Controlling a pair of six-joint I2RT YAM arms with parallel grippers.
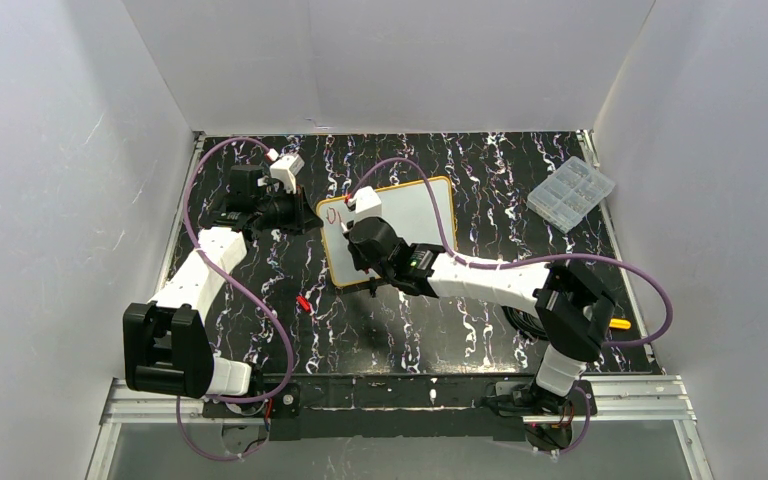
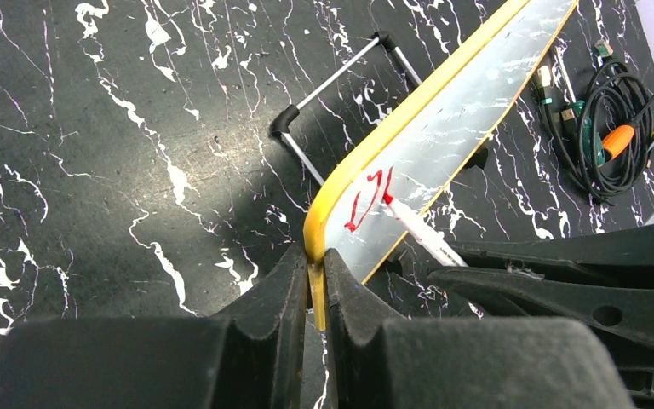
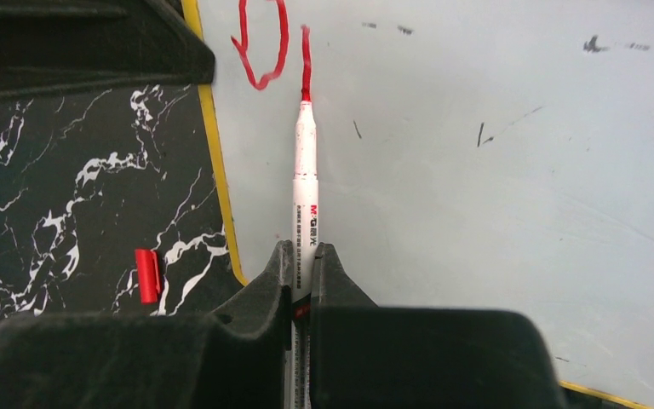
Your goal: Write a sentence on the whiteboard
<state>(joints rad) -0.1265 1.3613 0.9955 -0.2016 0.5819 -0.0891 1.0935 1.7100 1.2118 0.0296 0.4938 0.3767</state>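
Whiteboard (image 3: 477, 213): propped at a tilt on the marbled table (image 3: 68, 170). Its yellow-framed corner sits between the left gripper's fingers, and most of its face lies ahead of the right gripper (image 3: 304, 251).
Sentence (image 3: 264, 43): only a red "D" and the start of one stroke, at the marker tip.
Marker (image 3: 306, 187): clamped in the right gripper's closed jaws, tip touching the board.
Left gripper (image 2: 315, 260): jaws pinched together on the frame, steadying it.
Red cap (image 3: 146, 275): on the table, left of the right gripper's fingers.
Risk: pressing too hard could tip the board or twist it out of the thin pinch. The marker could also slip in the jaws and make strokes wander.
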